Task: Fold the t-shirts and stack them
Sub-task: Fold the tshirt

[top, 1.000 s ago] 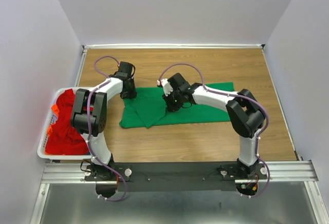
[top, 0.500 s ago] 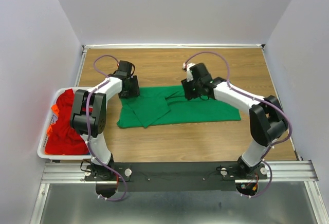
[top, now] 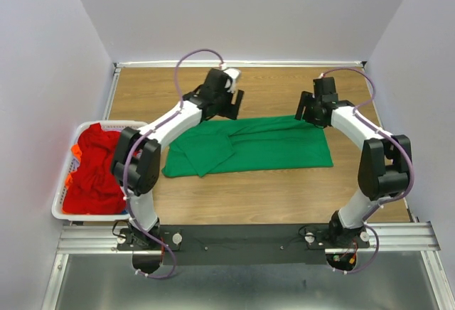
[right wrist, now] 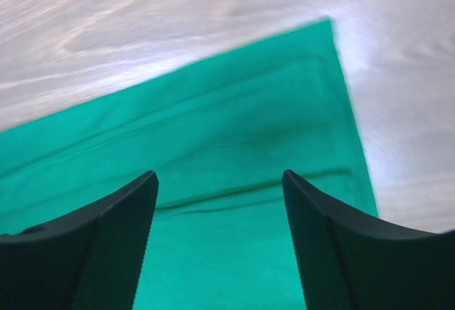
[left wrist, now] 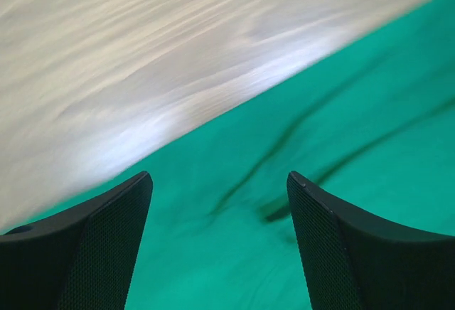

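A bright green t-shirt point(top: 274, 146) lies spread flat across the middle of the table, its left part folded over in a wedge. My left gripper point(top: 229, 105) hovers over the shirt's far edge, left of centre. Its jaws are open, with only green cloth point(left wrist: 341, 111) below my left gripper point(left wrist: 219, 242). My right gripper point(top: 310, 109) is over the far right corner of the shirt point(right wrist: 234, 132), where my right gripper point(right wrist: 219, 235) is open and empty. Red t-shirts point(top: 92, 171) with some orange are heaped in the basket at the left.
The white slatted basket point(top: 58, 209) stands at the table's left edge, near the left arm's base. Bare wood point(top: 270, 196) runs along the front of the green shirt and behind it up to the back wall. White walls close in three sides.
Both grippers have opened and let go of the green cloth. The right arm swung right, drawing the shirt out flat; the left arm moved right and back to the far edge.
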